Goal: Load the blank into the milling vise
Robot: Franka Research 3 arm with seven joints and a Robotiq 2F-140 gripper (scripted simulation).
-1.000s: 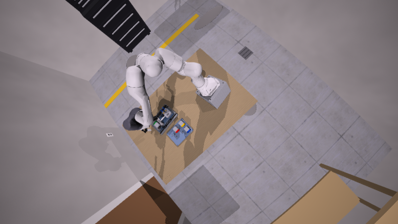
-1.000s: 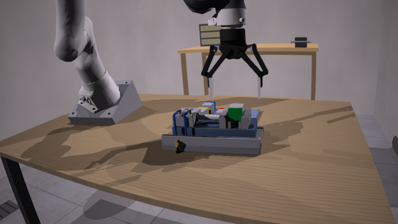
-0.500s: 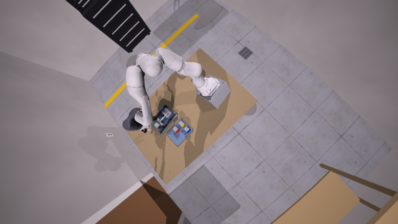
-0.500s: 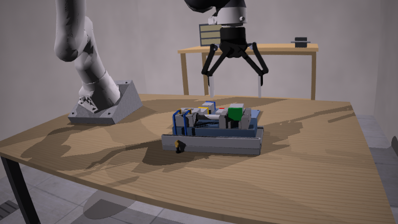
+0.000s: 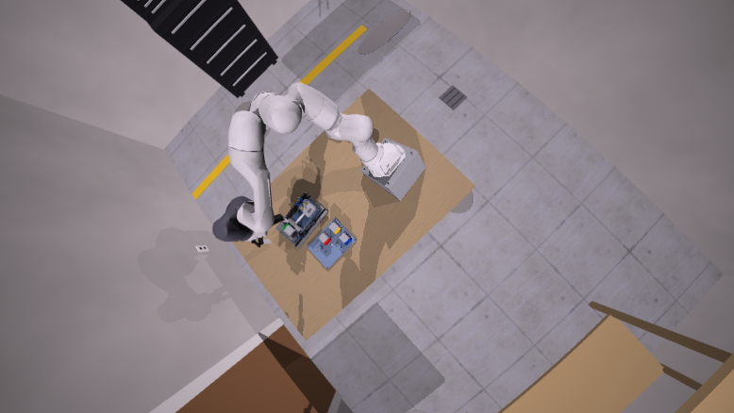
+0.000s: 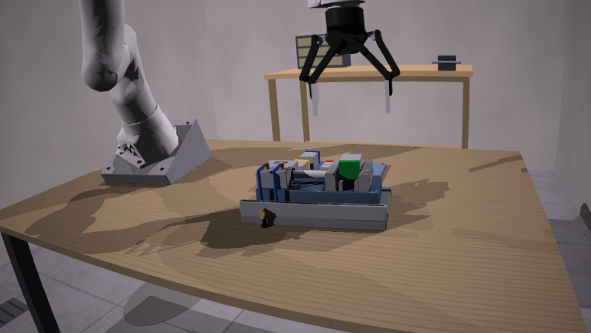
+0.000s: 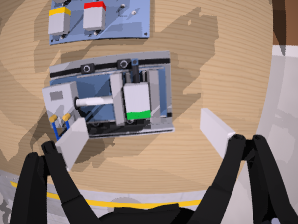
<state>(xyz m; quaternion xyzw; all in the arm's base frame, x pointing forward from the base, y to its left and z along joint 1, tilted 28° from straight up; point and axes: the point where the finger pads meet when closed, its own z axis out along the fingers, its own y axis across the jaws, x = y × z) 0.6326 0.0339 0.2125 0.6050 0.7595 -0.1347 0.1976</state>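
The blank with the green end (image 7: 136,102) lies in the milling vise (image 7: 109,96) between the jaws, its green end (image 6: 349,168) pointing away from the infeed plate. It also shows in the top view (image 5: 285,224). My gripper (image 6: 350,96) is wide open and empty, high above the vise; in the wrist view its fingers frame the vise from above.
The vise stands on a raised grey plate (image 6: 316,211) with a knob (image 6: 263,214) at its front. Blue hoses (image 6: 267,177) run to the left end block. The arm's base mount (image 6: 159,159) stands at the table's back left. A second table (image 6: 368,74) stands behind.
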